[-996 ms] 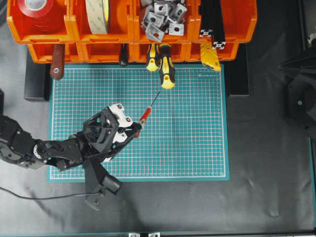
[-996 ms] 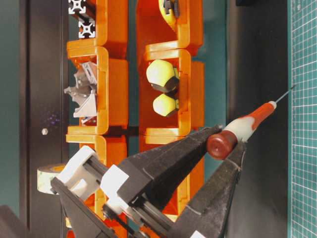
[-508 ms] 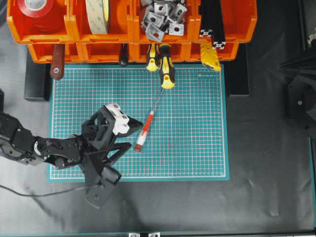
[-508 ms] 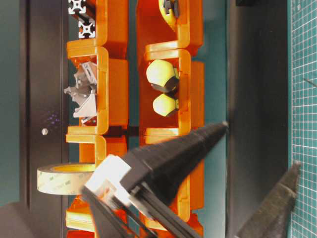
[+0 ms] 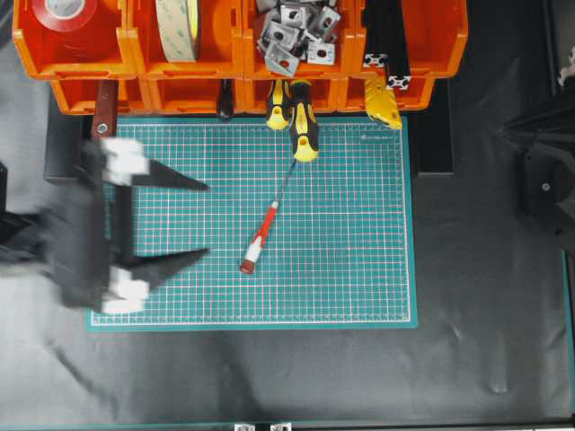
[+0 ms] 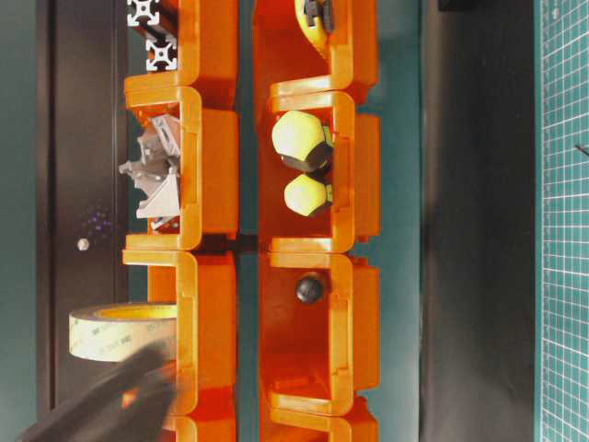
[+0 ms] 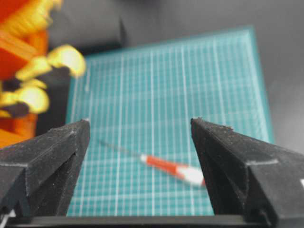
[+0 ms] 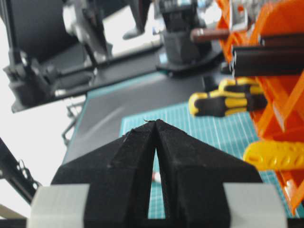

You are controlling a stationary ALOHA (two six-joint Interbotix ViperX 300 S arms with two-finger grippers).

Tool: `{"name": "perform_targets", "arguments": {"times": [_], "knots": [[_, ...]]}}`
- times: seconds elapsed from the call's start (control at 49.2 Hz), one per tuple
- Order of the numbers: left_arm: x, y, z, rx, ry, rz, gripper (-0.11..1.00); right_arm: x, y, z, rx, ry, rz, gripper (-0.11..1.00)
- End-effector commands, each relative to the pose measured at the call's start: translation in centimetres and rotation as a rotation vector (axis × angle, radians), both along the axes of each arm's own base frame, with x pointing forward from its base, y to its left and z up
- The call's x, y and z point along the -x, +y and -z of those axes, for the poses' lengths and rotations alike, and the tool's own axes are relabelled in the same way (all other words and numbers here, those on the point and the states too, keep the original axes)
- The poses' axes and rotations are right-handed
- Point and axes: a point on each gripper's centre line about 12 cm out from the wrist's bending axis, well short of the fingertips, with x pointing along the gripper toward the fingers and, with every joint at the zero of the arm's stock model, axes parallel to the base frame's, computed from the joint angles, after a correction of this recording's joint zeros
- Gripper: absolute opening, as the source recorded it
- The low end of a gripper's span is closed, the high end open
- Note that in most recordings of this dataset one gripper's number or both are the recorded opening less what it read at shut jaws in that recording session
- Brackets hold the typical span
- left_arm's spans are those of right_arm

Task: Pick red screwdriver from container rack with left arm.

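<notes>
red screwdriver (image 5: 260, 237) flat on green mat (image 5: 359, 269), mid-mat, below container rack (image 5: 234, 54) | left gripper (image 5: 202, 220) spread wide, empty, blurred, left of screwdriver | right gripper (image 8: 156, 124) fingers pressed together

This is a workshop or robotics lab bench: a two-tier orange container rack (image 5: 243, 54) holds tape rolls (image 5: 178, 27), metal brackets (image 5: 295, 31) and yellow-and-black screwdrivers (image 5: 301, 121), and a green gridded cutting mat (image 5: 359, 242) lies on a table (image 5: 485, 341) covered in black sheet.
</notes>
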Motion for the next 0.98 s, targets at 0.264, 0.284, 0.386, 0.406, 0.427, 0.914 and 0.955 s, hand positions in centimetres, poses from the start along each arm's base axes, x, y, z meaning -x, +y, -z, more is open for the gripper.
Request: {"name": "perform_targets", "arguments": {"times": [0.264,0.284,0.386,0.406,0.427,0.914,0.955], "knots": [[8.6,3.6,-7.3,0.135,-0.294,0.037,0.82,-0.3,-0.1,-1.1,0.015,-0.029,0.008,0.0],[8.9,3.7,-7.4,0.14,-0.304,0.042,0.82,-0.3,-0.1,-1.1,0.015,-0.031,0.009,0.0],[10.1,3.9,-7.6,0.156,-0.339,0.07,0.82,-0.4,-0.2,-1.3,0.014,-0.043,0.012,0.0],[10.3,3.9,-7.6,0.159,-0.344,0.075,0.82,-0.4,-0.1,-1.3,0.013,-0.044,0.011,0.0],[10.4,4.0,-7.6,0.161,-0.347,0.079,0.82,-0.4,-0.1,-1.3,0.013,-0.044,0.011,0.0],[10.9,3.9,-6.3,0.158,-0.334,0.098,0.82,-0.4,-0.1,-1.3,0.013,-0.035,0.009,0.0],[11.0,3.9,-6.3,0.161,-0.336,0.101,0.82,-0.4,-0.1,-1.3,0.013,-0.035,0.01,0.0]]}}
